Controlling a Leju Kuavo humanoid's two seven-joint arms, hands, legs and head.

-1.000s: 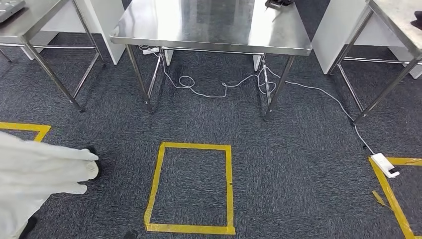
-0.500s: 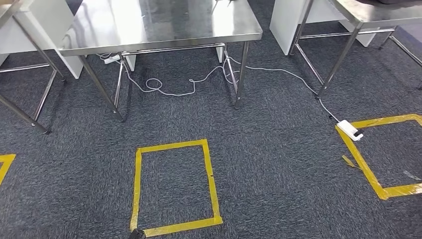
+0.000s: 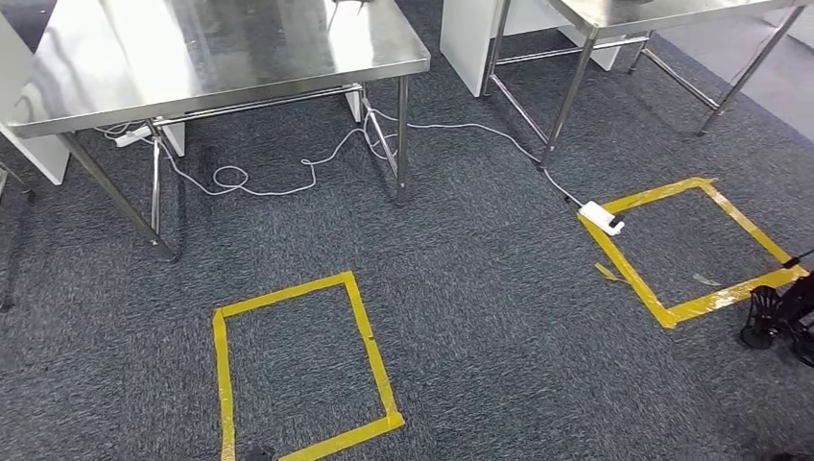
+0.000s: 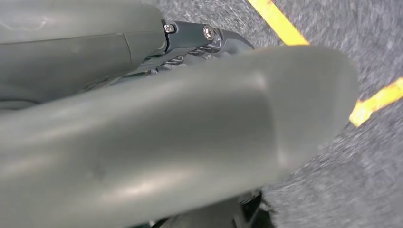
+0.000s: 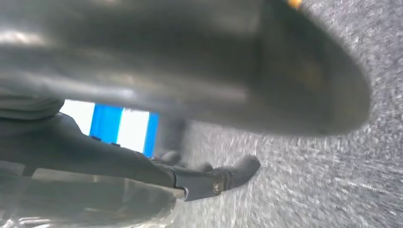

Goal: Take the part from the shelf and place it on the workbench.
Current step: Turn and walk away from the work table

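A steel workbench (image 3: 240,58) stands ahead on the left in the head view, its top bare and shiny. My left hand (image 4: 190,142) hangs over the carpet. Its thick grey thumb covers most of the left wrist view, the dark fingers (image 4: 214,38) lie stretched beside it, and I see nothing in it. My right hand (image 5: 190,71) also hangs over the carpet, with a dark finger (image 5: 228,178) held out straight and nothing between thumb and fingers.
A second steel table (image 3: 614,14) and a white cabinet (image 3: 470,38) stand at the back right. A white cable (image 3: 288,187) runs under the workbench to a power strip (image 3: 602,217). Two yellow tape squares (image 3: 223,384) (image 3: 624,269) mark the carpet. A black stand foot (image 3: 778,317) sits at the right edge.
The camera has turned to the right, so the whole scene has slid left. The person in white clothing at the left edge one second ago is out of the picture.
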